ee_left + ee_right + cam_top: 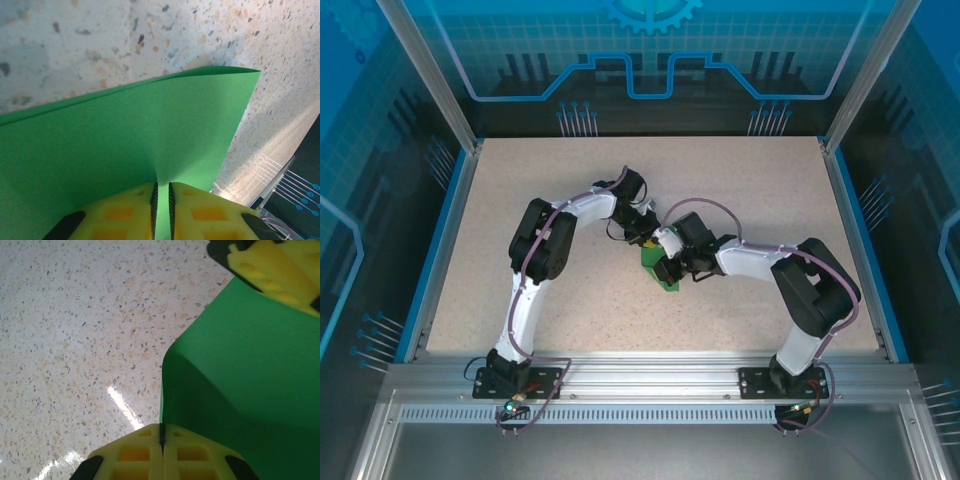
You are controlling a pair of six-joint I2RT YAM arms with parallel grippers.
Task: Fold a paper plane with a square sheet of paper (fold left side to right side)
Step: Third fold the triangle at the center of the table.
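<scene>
Two arm bases sat bolted to the aluminium rail [650, 372] at the near edge of the counter [520, 200], and from them both arms bent inward and met near the counter's middle. The right gripper [670, 265] came in from the right and the left gripper [642, 230] sat just beyond it, with the bright green sheet of paper [661, 272] caught between them as a small patch under the right wrist. In the right wrist view, the right gripper [161, 432] had its jaws pressed together on a near edge of the sheet of paper [250, 355], with only a hairline seam between its yellow fingers [132, 452]. The sheet rose from that grip in a shadowed curl and ran up to the left gripper's yellow fingers [280, 270] at the top right corner. In the left wrist view, the left gripper [161, 187] held its jaws nearly closed, and a thin strip of green passed through the narrow slot between them. From there the sheet of paper [150, 135] spread away to a sharp corner at the upper right above the speckled counter [75, 45]. Whether that corner touched the surface could not be told. Beyond the counter's far edge stood a blue backdrop [650, 60] printed with a gear outline and circuit-like lines.
</scene>
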